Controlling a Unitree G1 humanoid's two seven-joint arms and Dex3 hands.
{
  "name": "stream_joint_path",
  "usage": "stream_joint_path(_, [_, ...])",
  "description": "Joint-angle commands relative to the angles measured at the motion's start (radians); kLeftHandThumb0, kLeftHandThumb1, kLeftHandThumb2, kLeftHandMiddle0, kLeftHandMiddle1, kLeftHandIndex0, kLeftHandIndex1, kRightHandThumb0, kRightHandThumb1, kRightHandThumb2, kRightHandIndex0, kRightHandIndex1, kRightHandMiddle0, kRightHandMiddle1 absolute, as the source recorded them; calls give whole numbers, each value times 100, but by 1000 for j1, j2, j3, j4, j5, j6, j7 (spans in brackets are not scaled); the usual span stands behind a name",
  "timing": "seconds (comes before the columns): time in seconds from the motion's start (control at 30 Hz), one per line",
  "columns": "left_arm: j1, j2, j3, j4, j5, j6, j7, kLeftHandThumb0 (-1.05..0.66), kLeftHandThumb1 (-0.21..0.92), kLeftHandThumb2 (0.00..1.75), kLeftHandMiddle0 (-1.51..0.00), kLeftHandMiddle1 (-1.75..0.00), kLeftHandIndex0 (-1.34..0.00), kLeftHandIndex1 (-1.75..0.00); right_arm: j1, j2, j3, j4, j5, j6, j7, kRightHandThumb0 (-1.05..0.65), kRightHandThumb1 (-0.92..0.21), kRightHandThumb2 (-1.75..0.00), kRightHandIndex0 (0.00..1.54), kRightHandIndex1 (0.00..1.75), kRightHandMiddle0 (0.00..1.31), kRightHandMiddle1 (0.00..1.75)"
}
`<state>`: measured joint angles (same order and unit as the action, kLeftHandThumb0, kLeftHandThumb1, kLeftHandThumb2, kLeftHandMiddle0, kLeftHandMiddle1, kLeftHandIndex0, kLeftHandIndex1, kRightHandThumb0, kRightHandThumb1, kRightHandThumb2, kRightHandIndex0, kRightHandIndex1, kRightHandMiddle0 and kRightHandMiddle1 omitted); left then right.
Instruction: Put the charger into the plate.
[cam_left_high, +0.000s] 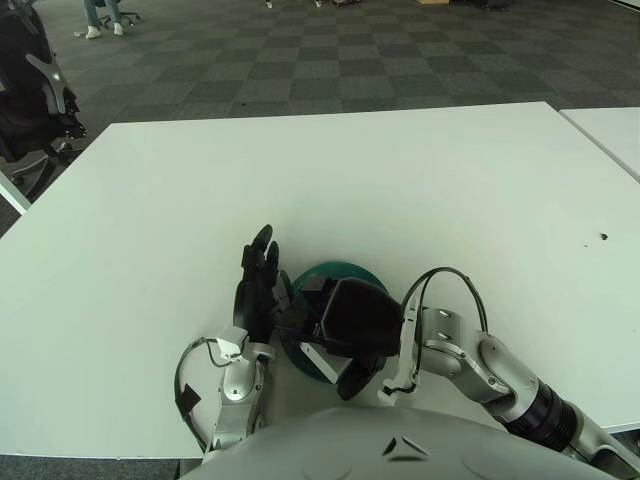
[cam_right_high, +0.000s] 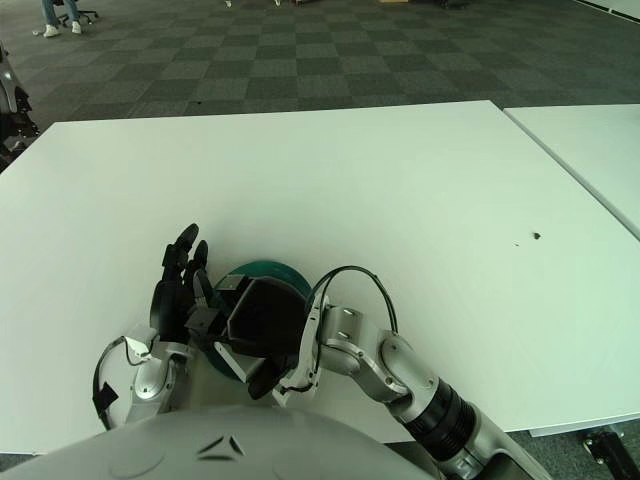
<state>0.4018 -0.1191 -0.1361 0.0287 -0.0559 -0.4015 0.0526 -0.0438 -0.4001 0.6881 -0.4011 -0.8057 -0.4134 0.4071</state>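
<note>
Charger (cam_left_high: 322, 358) barely visible: just a white sliver at 6 o'clock under the right robot hand (cam_left_high: 345, 322), curled around it, sitting right over the teal plate (cam_left_high: 340, 273) and covering most of it. Left robot hand (cam_left_high: 258, 290) at 9 o'clock of plate, fingers straight, spread, hovering above the white counter (cam_left_high: 400, 180).

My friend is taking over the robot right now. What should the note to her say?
Right hand: over the plate, covering most of it. A white piece, probably the charger, shows under it; whether it is held or already dropped is unclear.
Left hand: fingers relaxed, beside the plate's left edge, holding nothing.
Done: charger brought to the plate.
Left: release it in the plate if it is still held, then lift the right hand away.
</note>
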Motion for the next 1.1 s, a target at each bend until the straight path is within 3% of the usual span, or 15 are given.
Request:
stream_joint_path(0.0, [32, -40, -29, -20, 32, 74, 32, -93, 92, 103, -24, -1, 0, -59, -98, 10, -47, 58, 46, 9, 35, -46, -38, -123, 114, 175, 56, 175])
stream_joint_path(0.17, [43, -17, -32, -36, 36, 95, 30, -92, 92, 104, -25, -1, 0, -59, -134, -18, -36, 59, 18, -14, 94, -47, -35, -127, 114, 175, 58, 175])
stream_joint_path(0.37, [35, -8, -26, -19, 16, 87, 14, -91, 92, 104, -25, -1, 0, -60, -134, -11, -8, 74, -4, -35, 86, -47, -36, -125, 113, 175, 58, 175])
stream_joint_path(0.47, [23, -6, -18, 3, 1, 76, 1, -91, 92, 104, -26, -1, 0, -60, -90, -18, -2, 37, -26, -35, 76, -46, -37, -124, 112, 175, 57, 175])
stream_joint_path(0.6, [5, -9, -6, 36, -27, 64, -16, -92, 92, 104, -25, -1, 0, -61, -126, 8, -12, 78, -79, -26, 45, -45, -40, -121, 112, 175, 55, 175])
stream_joint_path(0.8, [-16, -15, 4, 56, -96, 70, -61, -90, 92, 103, -24, 0, 0, -59, -135, 20, -25, 94, -140, -39, -16, -41, -60, -96, 96, 175, 40, 175])
stream_joint_path(1.0, [-26, -20, 12, 61, -149, 89, -85, -88, 92, 101, -24, 0, 0, -58, -117, 15, -38, 100, -178, -47, -84, -39, -71, -81, 79, 175, 33, 175])
stream_joint_path(1.07, [-28, -25, 17, 64, -167, 90, -91, -88, 92, 100, -24, -1, 0, -58, -118, 11, -40, 109, -175, -58, -101, -62, -81, -74, 76, 175, 30, 175])
